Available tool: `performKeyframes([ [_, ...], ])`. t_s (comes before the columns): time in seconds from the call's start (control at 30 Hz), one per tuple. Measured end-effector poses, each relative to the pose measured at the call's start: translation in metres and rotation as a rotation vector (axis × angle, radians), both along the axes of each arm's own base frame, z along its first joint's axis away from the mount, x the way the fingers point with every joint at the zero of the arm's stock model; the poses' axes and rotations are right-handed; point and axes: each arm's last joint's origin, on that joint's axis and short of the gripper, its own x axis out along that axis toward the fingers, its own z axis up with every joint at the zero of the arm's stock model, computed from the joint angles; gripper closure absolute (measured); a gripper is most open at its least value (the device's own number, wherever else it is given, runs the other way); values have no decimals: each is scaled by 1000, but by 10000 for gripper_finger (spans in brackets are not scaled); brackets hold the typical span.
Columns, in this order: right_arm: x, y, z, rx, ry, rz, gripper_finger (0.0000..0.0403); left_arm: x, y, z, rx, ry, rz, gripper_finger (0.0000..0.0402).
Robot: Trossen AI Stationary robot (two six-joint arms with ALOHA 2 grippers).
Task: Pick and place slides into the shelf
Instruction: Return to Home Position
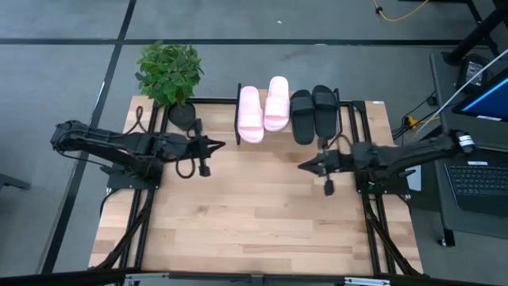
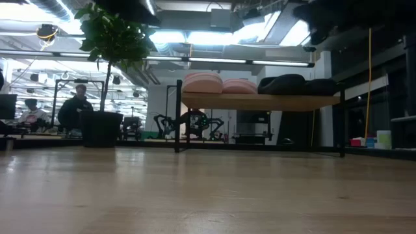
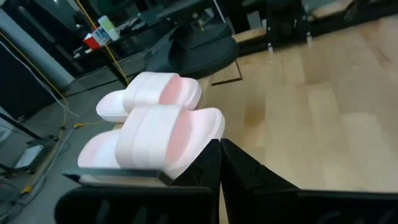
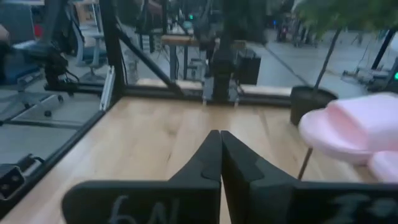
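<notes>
Slides (image 1: pixel 276 103) on shelf (image 2: pixel 260 102); tools (image 1: pixel 221 144) (image 1: pixel 301 166) seemingly closed

Both arms are near black, built of slim jointed segments. In the high view the left arm (image 1: pixel 119 143), mid left of the frame, carries a black cable (image 1: pixel 187 167) looping beneath it; the right arm (image 1: pixel 405 155), mid right, has a pale band (image 1: pixel 464 143) near its outer end. The left gripper (image 1: pixel 220 144) and right gripper (image 1: pixel 302 166) each taper to a sharp dark wedge. In the right wrist view, faint pale markings (image 4: pixel 146 208) sit on the black bar (image 4: pixel 81 202) along the bottom edge
</notes>
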Motion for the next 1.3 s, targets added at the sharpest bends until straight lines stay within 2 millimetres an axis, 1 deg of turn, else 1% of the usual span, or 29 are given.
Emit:
performKeyframes([
  [0.1, -23, -4, 11, 6, -33, -2, 397, -18, 1, -8, -33, -60, -31, 401],
  [0.23, -50, -8, 13, 18, -7, -4, 397, -42, 2, -19, -87, -135, -84, 401],
  [0.4, -68, -10, 14, 18, -14, -2, 396, -67, 2, -36, -130, -201, -156, 401],
  [0.5, -75, -11, 9, -15, 36, 1, 396, -77, 1, -49, -151, -229, -228, 401],
  [0.6, -79, -12, 6, -28, 62, 3, 396, -82, 1, -65, -162, -286, -271, 401],
  [0.8, -82, -12, 5, -51, 64, 35, 399, -86, 1, -106, -186, -314, -284, 401],
  [0.93, -81, -11, 2, -52, 57, 47, 399, -88, 1, -125, -192, -346, -285, 402],
  [1.07, -78, -11, -8, -33, 58, 47, 399, -90, 1, -135, -192, -353, -285, 402],
  [1.23, -71, -9, -29, -19, 5, 55, 399, -92, 4, -133, -163, -362, -280, 402],
  [1.3, -69, -9, -37, -13, -14, 70, 400, -92, 5, -133, -187, -366, -330, 402],
])
